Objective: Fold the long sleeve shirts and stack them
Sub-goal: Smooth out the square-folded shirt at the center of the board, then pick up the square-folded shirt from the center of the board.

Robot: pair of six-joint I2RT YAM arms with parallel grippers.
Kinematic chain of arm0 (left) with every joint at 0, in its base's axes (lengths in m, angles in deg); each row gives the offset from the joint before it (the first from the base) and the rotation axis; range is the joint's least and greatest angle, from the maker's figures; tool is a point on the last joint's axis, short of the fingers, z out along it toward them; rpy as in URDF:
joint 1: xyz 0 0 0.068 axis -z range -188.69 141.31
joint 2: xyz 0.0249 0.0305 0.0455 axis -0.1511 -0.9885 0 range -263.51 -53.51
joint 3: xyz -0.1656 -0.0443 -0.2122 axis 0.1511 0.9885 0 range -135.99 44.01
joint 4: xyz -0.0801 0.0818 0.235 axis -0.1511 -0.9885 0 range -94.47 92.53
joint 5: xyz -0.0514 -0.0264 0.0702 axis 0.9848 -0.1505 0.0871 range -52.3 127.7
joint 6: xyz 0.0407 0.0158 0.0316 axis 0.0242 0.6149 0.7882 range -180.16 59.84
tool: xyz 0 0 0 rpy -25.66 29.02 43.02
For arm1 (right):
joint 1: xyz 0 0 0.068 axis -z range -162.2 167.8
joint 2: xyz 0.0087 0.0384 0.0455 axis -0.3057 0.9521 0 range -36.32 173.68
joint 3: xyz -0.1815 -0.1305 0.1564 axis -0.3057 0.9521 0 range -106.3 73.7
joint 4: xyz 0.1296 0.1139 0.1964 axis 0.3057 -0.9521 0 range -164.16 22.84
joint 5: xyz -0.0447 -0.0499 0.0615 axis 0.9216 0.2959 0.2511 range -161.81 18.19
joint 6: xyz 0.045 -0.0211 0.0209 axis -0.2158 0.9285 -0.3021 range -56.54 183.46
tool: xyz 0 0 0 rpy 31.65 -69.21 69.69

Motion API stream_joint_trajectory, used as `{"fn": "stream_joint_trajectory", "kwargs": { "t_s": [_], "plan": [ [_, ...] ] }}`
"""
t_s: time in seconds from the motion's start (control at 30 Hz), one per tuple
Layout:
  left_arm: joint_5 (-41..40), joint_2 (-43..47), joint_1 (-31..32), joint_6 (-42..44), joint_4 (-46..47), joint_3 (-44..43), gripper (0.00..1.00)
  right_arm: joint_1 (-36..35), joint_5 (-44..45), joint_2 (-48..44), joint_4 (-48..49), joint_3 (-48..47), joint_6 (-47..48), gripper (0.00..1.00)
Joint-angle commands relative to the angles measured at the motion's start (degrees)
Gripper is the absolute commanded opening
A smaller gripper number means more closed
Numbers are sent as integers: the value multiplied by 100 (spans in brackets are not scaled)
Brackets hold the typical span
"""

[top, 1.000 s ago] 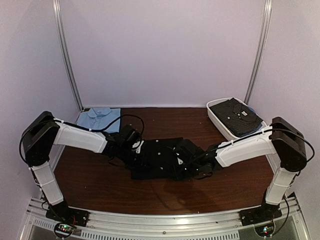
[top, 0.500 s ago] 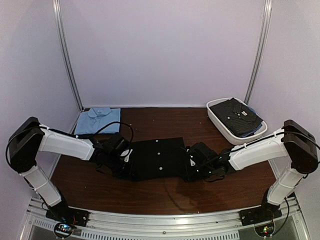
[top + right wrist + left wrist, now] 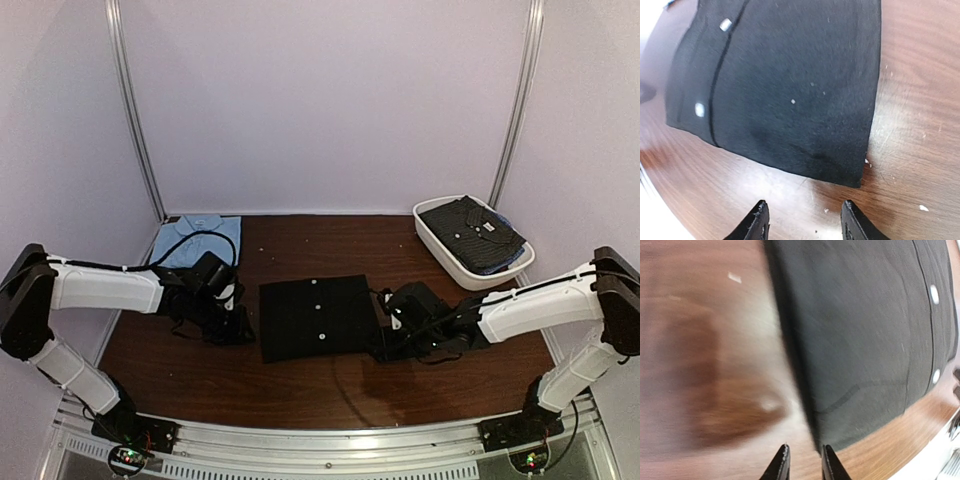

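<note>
The black shirt lies in the middle of the counter, folded into a flat rectangle with its row of pale buttons facing up. It looks light, limp and a little slippery on the polished wood. A pinch at one point would likely let the layers sag or slide apart, so the better hold is probably low at an edge or corner, catching every layer at once, one side for each arm. The left pincer sits just off the shirt's left near corner, its tips only narrowly apart and holding nothing. The right pincer sits just off the right near edge, about half open and also empty. Bare wood surrounds the shirt on all sides, with more room toward the back. A folded light blue shirt lies in the far left corner, the likely spot for the stack. A white tub of dark dotted shirts stands far right, well apart. The walls close in on both sides.
</note>
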Motion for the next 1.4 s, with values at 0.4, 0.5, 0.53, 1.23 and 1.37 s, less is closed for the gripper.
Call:
{"fn": "stream_joint_trajectory", "kwargs": {
  "t_s": [0.4,0.5,0.53,1.23,1.37],
  "plan": [
    [1187,-766,-1012,271,1033,-420,43,370,474,-842,-220,29,141,66],
    [1242,-1042,-1015,323,1084,-521,44,417,571,-994,-253,42,162,71],
    [1254,-1127,-1014,337,1091,-557,44,427,610,-1068,-257,53,163,73],
    [1107,-1788,-883,-77,1224,-699,26,680,790,-1710,20,370,424,82],
    [1114,-1621,-876,-175,1316,-743,10,693,648,-1543,216,369,460,82]
  ]
}}
